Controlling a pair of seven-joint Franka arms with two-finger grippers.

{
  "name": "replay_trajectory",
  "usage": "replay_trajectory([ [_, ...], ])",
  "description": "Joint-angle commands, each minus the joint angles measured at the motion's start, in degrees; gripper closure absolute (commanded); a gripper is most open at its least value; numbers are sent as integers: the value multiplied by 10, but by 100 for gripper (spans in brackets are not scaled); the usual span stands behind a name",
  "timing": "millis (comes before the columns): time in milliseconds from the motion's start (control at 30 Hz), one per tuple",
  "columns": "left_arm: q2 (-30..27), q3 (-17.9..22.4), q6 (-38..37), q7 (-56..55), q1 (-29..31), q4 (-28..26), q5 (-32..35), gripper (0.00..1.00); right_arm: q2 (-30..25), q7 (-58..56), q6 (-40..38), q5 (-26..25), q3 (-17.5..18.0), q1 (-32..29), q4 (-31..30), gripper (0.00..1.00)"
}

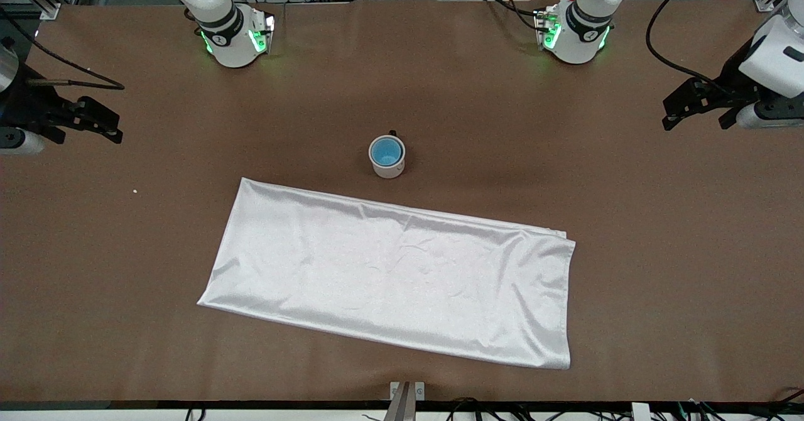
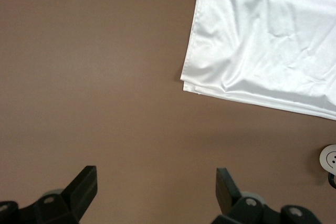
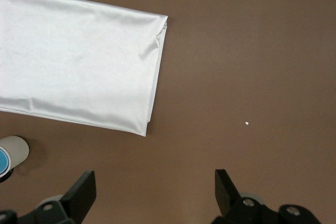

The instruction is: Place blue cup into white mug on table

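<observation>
white cloth [image 1: 389, 276] lies flat, nearest the camera | blue cup [image 1: 385, 151] sits inside white mug [image 1: 387, 167], just past the cloth on the brown surface [image 1: 659, 220] | left claw [image 1: 697, 103] released, moves | right claw [image 1: 94, 121] released, waits

We see bare table [image 1: 565, 125] all round the white mug [image 1: 387, 157]; only the white cloth [image 1: 389, 276] lies just nearer the camera.
</observation>
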Motion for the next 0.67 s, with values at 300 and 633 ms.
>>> replay_trajectory([
  [300, 24, 2, -7, 24, 3, 39, 8, 0, 5, -10, -22, 2, 4, -6, 10, 0],
  [633, 24, 2, -8, 25, 3, 38, 7, 0, 5, -11, -22, 2, 4, -7, 10, 0],
])
